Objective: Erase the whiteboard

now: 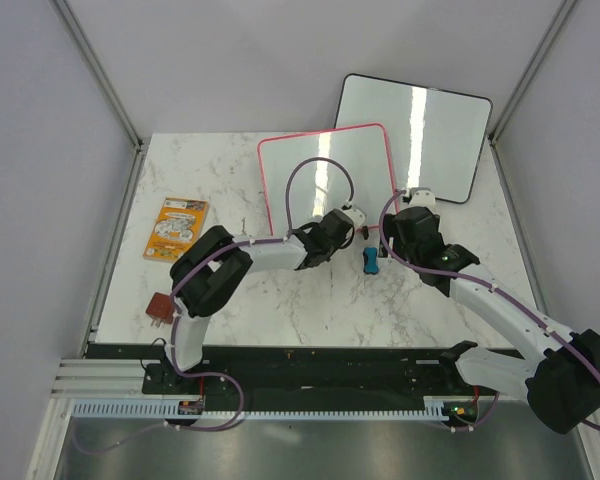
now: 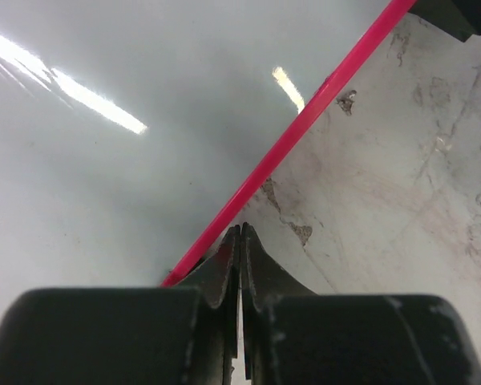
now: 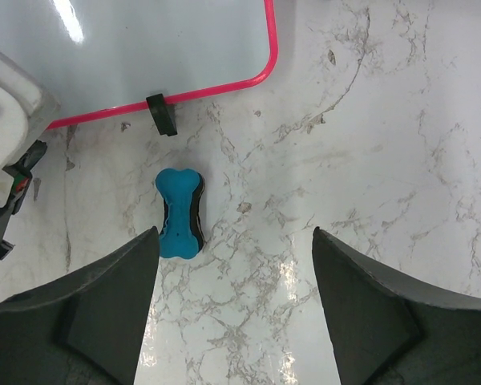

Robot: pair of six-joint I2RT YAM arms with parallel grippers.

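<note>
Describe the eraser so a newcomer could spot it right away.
On the marble table, find the pink-framed whiteboard. Just off its near edge, toward the right corner, lies the eraser: a small, bright blue, bone-shaped block, the only blue thing there.

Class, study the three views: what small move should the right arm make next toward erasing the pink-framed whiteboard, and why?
Probably centre the open right hand over the blue eraser and lower it. The eraser lies untouched on the marble table beside the whiteboard, off-centre near one finger.
</note>
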